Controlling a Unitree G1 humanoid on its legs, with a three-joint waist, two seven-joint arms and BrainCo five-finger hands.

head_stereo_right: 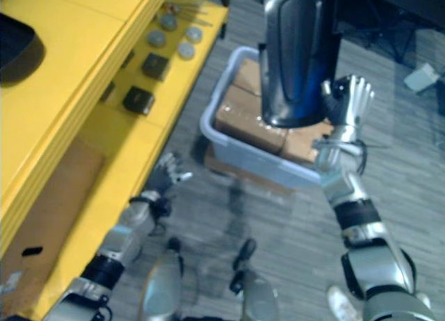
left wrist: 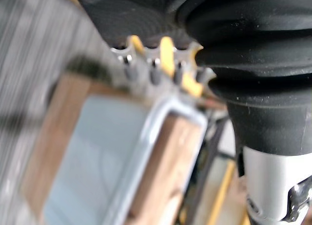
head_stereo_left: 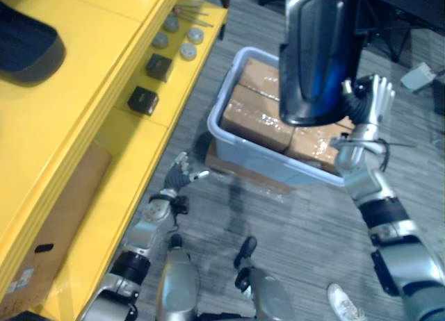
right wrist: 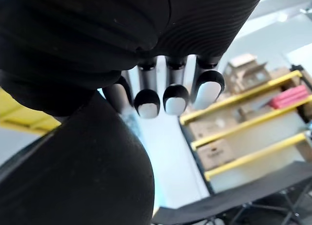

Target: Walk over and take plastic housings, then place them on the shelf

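A large black plastic housing (head_stereo_left: 320, 50) hangs upright above the floor, resting against the palm of my raised right hand (head_stereo_left: 372, 102), whose fingers stand straight beside it. The right wrist view has the same housing (right wrist: 73, 171) bulging under the straight dark-tipped fingers (right wrist: 175, 96). A second dark housing (head_stereo_left: 28, 46) lies on the top level of the yellow shelf (head_stereo_left: 104, 78) at the far left. My left hand (head_stereo_left: 182, 174) hangs low by the shelf's front edge, fingers relaxed and holding nothing.
A grey-blue bin (head_stereo_left: 215, 119) with cardboard boxes (head_stereo_left: 257, 116) stands on the floor under the housing. The lower shelf carries two small black blocks (head_stereo_left: 142, 100) and several grey discs (head_stereo_left: 188, 50). A white shoe (head_stereo_left: 344, 301) is at the bottom right.
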